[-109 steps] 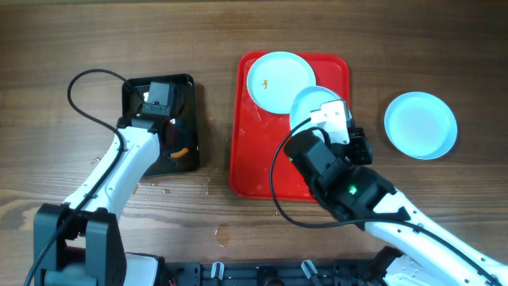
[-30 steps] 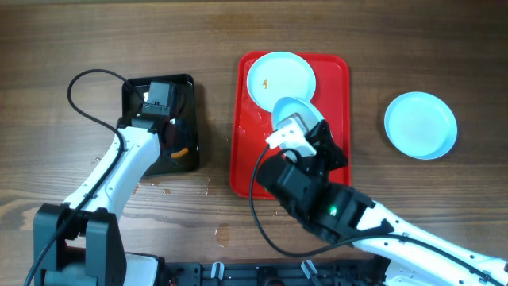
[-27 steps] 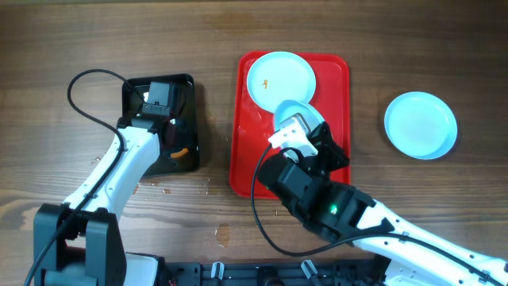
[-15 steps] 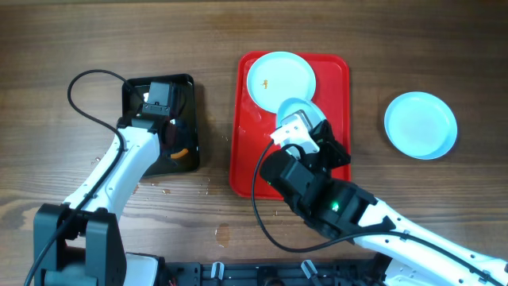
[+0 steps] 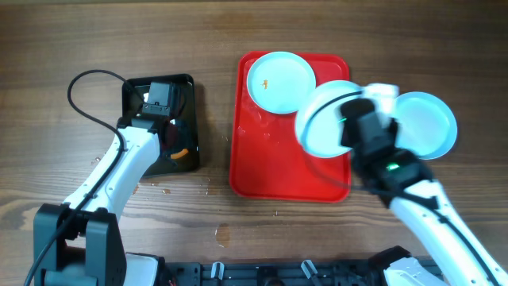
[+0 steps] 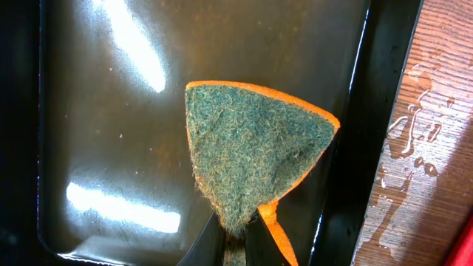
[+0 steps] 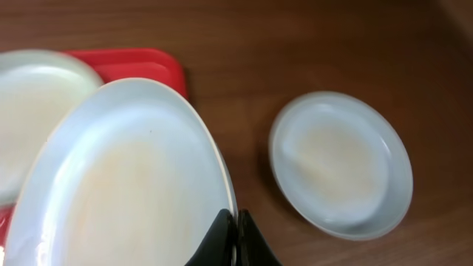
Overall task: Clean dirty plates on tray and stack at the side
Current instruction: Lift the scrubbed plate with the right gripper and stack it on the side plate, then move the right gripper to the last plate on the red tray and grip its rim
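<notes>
My right gripper (image 7: 235,235) is shut on the rim of a pale blue-white plate (image 5: 325,119), also in the right wrist view (image 7: 118,185), held lifted over the right edge of the red tray (image 5: 270,171). A second plate (image 5: 279,81) with a small orange smear lies at the tray's far end (image 7: 33,111). A third plate (image 5: 432,123) lies on the table right of the tray (image 7: 340,162). My left gripper (image 6: 240,236) is shut on a green and orange sponge (image 6: 255,159) inside the black tray (image 6: 96,111).
The black tray (image 5: 186,87) stands left of the red tray. Water drops lie on the wood below it (image 5: 171,189) and near the front edge (image 5: 222,234). A black cable (image 5: 79,87) loops at the left.
My right arm has swung right, carrying the plate from the middle of the red tray to its right edge, toward the plate on the table. The left arm has not moved.
</notes>
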Motion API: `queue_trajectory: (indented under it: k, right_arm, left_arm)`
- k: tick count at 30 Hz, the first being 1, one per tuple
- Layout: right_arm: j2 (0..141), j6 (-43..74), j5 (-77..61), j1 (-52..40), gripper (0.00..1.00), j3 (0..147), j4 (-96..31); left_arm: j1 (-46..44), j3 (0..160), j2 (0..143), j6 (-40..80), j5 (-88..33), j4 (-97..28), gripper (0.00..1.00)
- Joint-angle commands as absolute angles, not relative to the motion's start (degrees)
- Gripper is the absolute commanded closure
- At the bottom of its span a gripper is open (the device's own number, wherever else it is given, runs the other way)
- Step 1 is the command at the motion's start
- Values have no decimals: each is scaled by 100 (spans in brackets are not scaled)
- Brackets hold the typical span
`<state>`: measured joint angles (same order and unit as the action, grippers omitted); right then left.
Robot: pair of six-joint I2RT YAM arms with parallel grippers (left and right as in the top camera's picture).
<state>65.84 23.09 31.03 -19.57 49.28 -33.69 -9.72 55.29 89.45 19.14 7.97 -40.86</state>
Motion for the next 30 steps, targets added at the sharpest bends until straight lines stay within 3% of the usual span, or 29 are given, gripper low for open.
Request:
queue_trajectory:
  k: [1, 8, 13, 14, 15, 17, 22, 27, 30]
  right_arm:
    - [6488, 3175, 1439, -425, 96, 4991, -3623]
    - [7067, 3192, 611, 2202, 96, 4991, -3610]
    - [7749, 3129, 587, 3041, 95, 4991, -3326]
    - [7867, 3065, 591, 3087, 89, 4991, -3249]
    - [8009, 3002, 534, 3111, 66, 4991, -3144]
    - [8047, 2668, -80, 3096, 59, 4991, -2910]
    - [7797, 1837, -2801, 2814, 60, 5033, -2263]
    - [7703, 952, -3015, 1203, 59, 5363, -2794]
    - [7706, 893, -2329, 62, 58, 5382, -2613]
  left_arm:
    - [-937, 5537, 8925, 1822, 749, -4075, 96]
    - [-937, 5537, 8925, 1822, 749, -4071, 96]
    - [-937, 5540, 8925, 1822, 749, -4071, 96]
    - [-937, 5537, 8925, 1822, 749, -4073, 96]
    - [-937, 5537, 8925, 1820, 749, -4071, 96]
    - [-937, 5537, 8925, 1820, 749, -4075, 96]
    - [-937, 5540, 8925, 1822, 746, -4091, 96]
    - [-937, 5540, 8923, 1820, 609, -4082, 96]
    - [-937, 5540, 8925, 1680, 596, -3972, 96]
